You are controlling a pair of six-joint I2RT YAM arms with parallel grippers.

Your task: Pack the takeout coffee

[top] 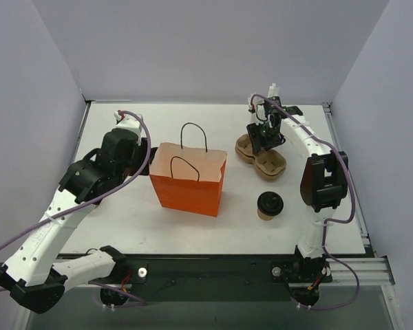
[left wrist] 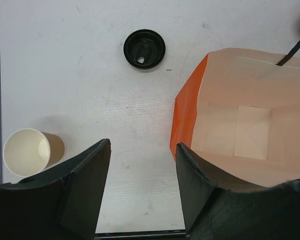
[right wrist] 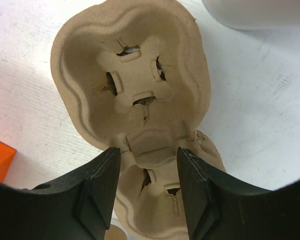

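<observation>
The takeout coffee [top: 269, 205], a tan cup with a black lid, stands upright on the table right of the orange bag [top: 189, 182], which stands open. My right gripper [top: 265, 137] is open over the tan pulp cup carrier [top: 263, 158]. In the right wrist view its jaws [right wrist: 148, 155] straddle the ridge between the carrier's [right wrist: 135, 75] two empty wells, holding nothing. My left gripper [left wrist: 142, 150] is open and empty above bare table just left of the bag [left wrist: 240, 125], whose inside looks empty.
A lidless tan paper cup [left wrist: 30, 152] stands at the left and a loose black lid [left wrist: 144, 49] lies further out. My left arm [top: 100, 172] hides both in the top view. White walls enclose the table.
</observation>
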